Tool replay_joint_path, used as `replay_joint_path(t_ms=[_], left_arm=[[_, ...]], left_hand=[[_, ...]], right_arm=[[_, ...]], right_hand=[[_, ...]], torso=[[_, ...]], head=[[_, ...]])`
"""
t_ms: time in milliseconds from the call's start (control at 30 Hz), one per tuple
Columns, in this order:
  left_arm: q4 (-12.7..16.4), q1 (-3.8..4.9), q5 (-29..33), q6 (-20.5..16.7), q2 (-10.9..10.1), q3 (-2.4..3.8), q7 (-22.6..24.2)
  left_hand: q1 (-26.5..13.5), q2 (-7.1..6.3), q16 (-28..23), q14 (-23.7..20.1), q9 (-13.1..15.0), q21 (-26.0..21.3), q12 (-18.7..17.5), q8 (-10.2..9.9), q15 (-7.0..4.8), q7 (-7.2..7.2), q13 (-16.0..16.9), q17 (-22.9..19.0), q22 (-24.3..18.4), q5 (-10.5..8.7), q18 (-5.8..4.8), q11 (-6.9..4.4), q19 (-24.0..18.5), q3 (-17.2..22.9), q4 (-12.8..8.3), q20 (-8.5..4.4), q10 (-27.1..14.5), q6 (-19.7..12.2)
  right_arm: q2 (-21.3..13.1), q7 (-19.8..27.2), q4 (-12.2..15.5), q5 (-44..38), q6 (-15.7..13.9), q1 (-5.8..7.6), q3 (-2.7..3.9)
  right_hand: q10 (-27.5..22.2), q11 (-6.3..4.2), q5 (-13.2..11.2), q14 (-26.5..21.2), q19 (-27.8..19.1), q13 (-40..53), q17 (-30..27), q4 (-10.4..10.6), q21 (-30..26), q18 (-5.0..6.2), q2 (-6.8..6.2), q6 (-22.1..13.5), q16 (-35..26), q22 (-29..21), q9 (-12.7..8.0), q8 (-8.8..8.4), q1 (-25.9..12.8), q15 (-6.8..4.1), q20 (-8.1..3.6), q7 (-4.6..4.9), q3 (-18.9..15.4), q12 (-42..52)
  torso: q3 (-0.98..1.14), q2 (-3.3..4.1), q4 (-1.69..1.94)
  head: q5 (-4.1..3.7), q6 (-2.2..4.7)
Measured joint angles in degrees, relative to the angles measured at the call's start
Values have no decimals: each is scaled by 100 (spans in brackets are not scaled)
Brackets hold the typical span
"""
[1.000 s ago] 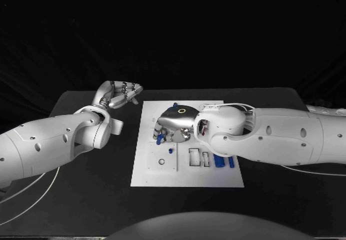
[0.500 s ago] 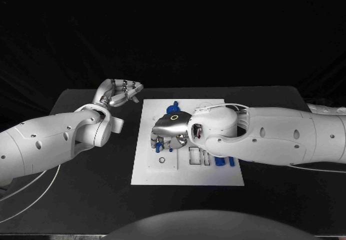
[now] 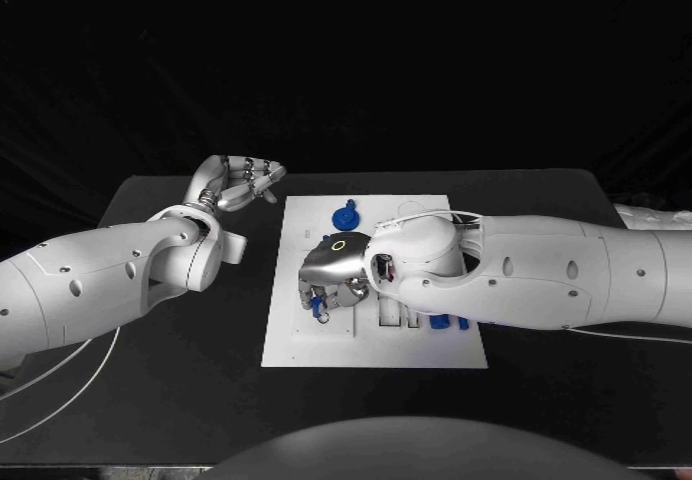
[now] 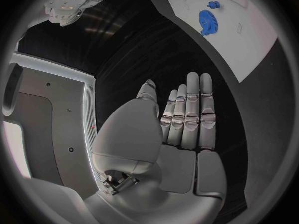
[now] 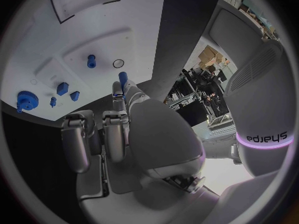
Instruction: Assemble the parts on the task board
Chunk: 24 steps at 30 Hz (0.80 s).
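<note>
The white task board lies in the middle of the black table. My right hand hovers over the board's left-middle part and pinches a small blue peg at its fingertips. The right wrist view shows the blue peg just short of a round hole, with another blue peg standing beside it. A blue gear sits at the board's far edge. My left hand is raised off the board's far left corner, its fingers partly curled and holding nothing.
Several small blue parts lie near the blue gear. More blue parts sit by the rectangular slots, half under my right forearm. Bare black table surrounds the board.
My right hand has carried the blue peg from the board's far middle toward its near left side, uncovering the blue gear. The left hand has stayed in place.
</note>
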Motion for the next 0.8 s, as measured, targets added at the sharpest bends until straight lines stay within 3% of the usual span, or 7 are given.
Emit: replay_joint_path(t_ms=[433, 800], left_arm=[[15, 0, -2, -5, 1, 0, 2], [23, 0, -3, -6, -20, 2, 5]], left_hand=[[0, 0, 0, 0, 0, 0, 0, 0, 0, 0, 0, -5, -7, 0, 0, 0, 0, 0, 0, 0, 0, 0], [0, 0, 0, 0, 0, 0, 0, 0, 0, 0, 0, -5, -7, 0, -1, 0, 0, 0, 0, 0, 0, 0]], right_arm=[[148, -31, -108, -61, 261, -164, 0], [149, -32, -119, -242, 240, -182, 14]], right_hand=[[-40, -1, 19, 0, 0, 0, 0, -1, 0, 0, -2, -11, 0, -1, 2, -18, 46, 0, 0, 11, 32, 0], [-50, 10, 18, 0, 0, 0, 0, -1, 0, 0, 6, -21, 0, -1, 8, -32, 69, 0, 0, 20, 32, -1]], torso=[[-3, -1, 2], [-2, -3, -1]], head=[[-3, -38], [-3, -35]])
